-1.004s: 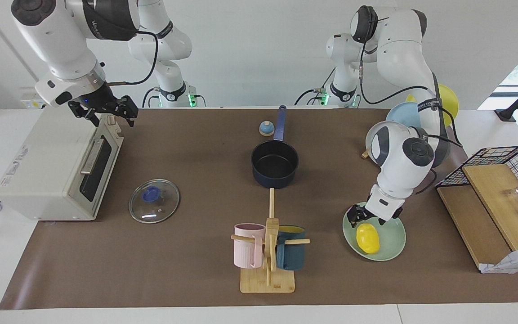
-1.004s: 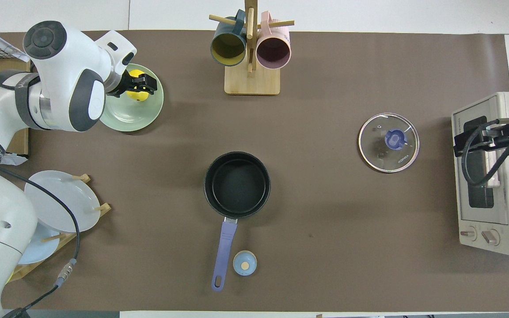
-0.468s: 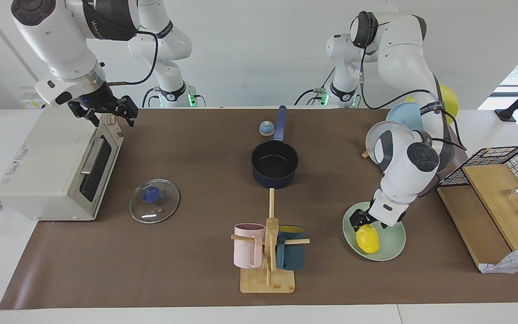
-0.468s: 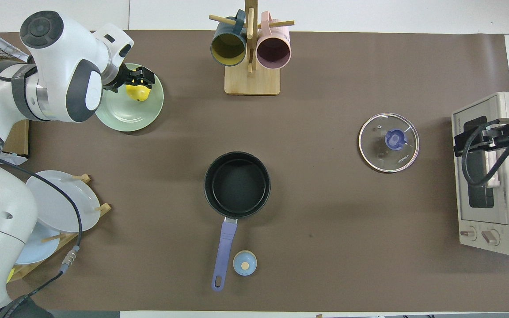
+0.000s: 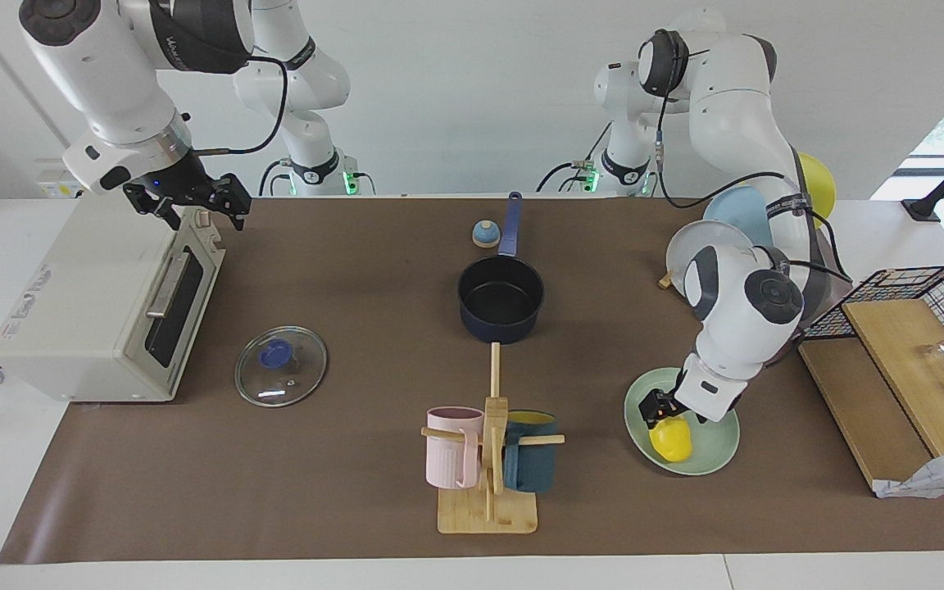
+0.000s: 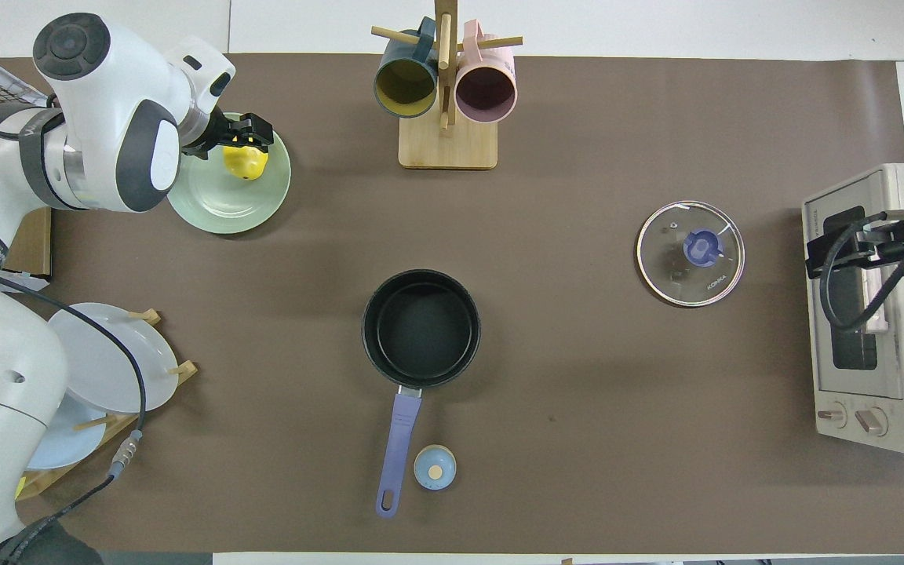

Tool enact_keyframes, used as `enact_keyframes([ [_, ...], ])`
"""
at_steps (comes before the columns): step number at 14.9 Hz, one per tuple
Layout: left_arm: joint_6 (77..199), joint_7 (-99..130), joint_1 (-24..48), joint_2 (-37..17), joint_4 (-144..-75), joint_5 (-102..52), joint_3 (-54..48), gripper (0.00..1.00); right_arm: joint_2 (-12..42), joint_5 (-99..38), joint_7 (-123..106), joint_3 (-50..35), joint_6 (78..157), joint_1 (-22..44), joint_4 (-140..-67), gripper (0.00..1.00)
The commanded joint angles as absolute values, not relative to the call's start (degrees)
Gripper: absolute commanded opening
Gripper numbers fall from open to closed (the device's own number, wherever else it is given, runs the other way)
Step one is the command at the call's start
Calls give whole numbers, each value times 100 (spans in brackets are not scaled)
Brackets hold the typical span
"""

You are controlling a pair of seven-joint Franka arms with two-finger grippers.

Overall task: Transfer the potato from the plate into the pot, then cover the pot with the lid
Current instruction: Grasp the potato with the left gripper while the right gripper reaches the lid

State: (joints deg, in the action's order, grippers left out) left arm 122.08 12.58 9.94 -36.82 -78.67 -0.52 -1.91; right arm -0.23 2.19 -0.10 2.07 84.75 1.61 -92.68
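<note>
In the facing view, the left gripper (image 5: 659, 412) is seen low over the plate (image 5: 714, 447), at the top of the potato (image 5: 671, 440). The fingers are close to the potato, but whether they are already pressed on it cannot be told. The potato is seen lying on the plate. The pot (image 5: 501, 300) is standing empty at the middle of the table. The lid (image 5: 281, 365) is lying flat beside the toaster oven (image 5: 103, 303). The right gripper (image 5: 193, 201) is held over the toaster oven with its fingers spread, and this arm is waiting.

In the overhead view, the left gripper (image 6: 246, 143) is seen over the potato (image 6: 245, 162) on the plate (image 6: 220, 208). The pot (image 6: 421, 328) and the lid (image 6: 690, 253) are well apart.
</note>
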Motion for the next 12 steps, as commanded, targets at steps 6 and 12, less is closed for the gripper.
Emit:
enact_keyframes([
  [6,12770,1309,1019,-3762,-8102,17,-193,100,-439,-123,-62,97,9322,385,-10193,100],
  [12,12780,1283,984,-3718,-8209,18,-193,85,113,-123,-262,97,10422,721,-10564,100],
])
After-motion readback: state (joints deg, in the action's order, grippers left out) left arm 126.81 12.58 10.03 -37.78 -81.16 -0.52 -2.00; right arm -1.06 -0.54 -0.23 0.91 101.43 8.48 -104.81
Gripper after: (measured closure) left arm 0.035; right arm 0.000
